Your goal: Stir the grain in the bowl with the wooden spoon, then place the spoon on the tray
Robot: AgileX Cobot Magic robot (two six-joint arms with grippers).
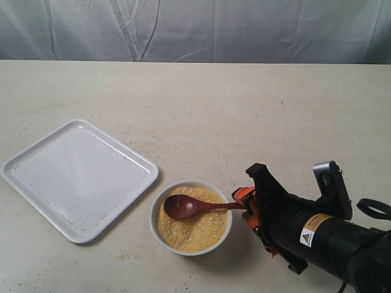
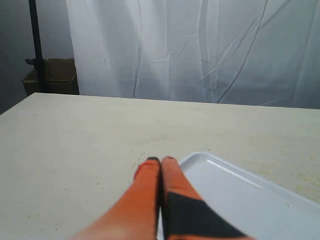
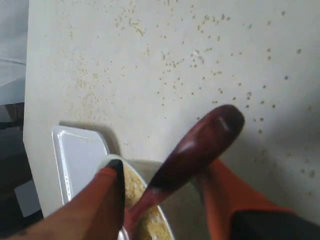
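The white bowl point(image 1: 154, 221) stands near the table's front, filled with golden grain point(image 1: 198, 232). The dark wooden spoon point(image 1: 183, 207) lies with its head on the grain and its handle pointing right over the rim. My right gripper point(image 1: 245, 204) is at the handle's end. In the right wrist view it point(image 3: 162, 167) is open, with the spoon handle point(image 3: 200, 145) between its spread fingers and a gap showing grain point(image 3: 132, 187) on one side. The white tray point(image 1: 79, 177) lies left of the bowl. My left gripper point(image 2: 161, 160) is shut and holds nothing, hovering by a tray corner point(image 2: 240, 195).
Stray grains are scattered on the beige table point(image 1: 244, 110) around the bowl and on the tray. A white curtain point(image 1: 195, 30) hangs behind the table's far edge. The left arm is out of the exterior view.
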